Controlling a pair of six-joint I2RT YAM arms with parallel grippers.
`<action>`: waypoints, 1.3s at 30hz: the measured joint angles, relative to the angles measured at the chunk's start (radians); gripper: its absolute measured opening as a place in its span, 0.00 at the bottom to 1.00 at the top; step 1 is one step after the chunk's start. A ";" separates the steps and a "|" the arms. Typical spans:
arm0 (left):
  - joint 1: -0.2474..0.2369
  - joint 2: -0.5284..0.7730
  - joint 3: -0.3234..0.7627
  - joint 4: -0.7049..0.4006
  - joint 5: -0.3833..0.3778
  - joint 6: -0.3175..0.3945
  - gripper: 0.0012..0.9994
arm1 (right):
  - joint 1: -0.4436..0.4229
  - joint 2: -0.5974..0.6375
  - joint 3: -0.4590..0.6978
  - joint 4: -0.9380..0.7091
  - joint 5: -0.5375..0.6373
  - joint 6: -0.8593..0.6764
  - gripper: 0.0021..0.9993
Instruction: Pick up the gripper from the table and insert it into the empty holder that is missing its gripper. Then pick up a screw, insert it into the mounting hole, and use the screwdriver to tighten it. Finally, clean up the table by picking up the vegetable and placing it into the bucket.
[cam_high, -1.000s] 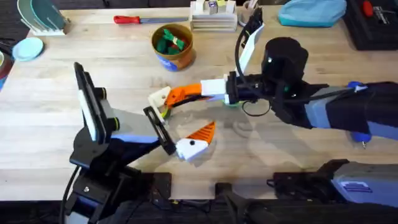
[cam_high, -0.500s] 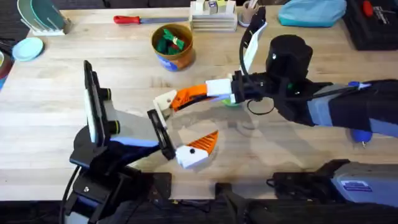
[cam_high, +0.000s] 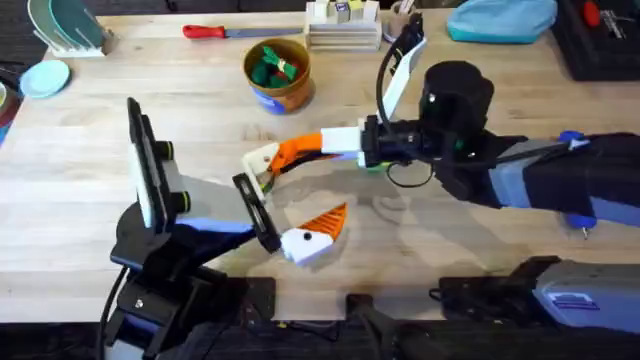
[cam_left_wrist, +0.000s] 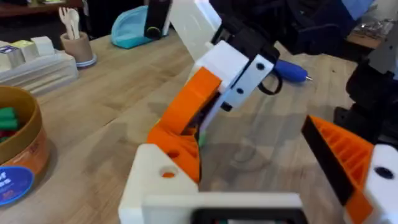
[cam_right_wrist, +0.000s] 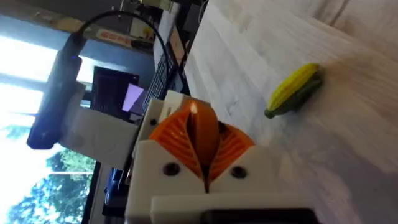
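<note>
Now vegetable (cam_right_wrist: 295, 89) flat on table (cam_right_wrist: 348, 143), green end toward right gripper (cam_right_wrist: 200, 140).

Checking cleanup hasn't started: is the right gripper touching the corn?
Apart. The right wrist view shows the corn lying on the table, with bare wood between it and the right gripper.

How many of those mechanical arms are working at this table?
2. The black left arm rises from the near left corner; the black-and-blue right arm reaches in from the right. They meet mid-table.
</note>
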 joint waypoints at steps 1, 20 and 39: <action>0.002 0.000 0.000 0.000 -0.010 -0.003 0.99 | 0.011 0.000 0.001 0.003 0.024 0.002 0.00; -0.001 -0.006 0.000 0.000 -0.003 -0.018 0.99 | 0.099 0.000 0.009 0.002 0.116 0.018 0.00; -0.001 -0.006 0.000 0.001 -0.021 -0.018 0.99 | 0.113 0.000 0.009 0.007 0.157 0.024 0.00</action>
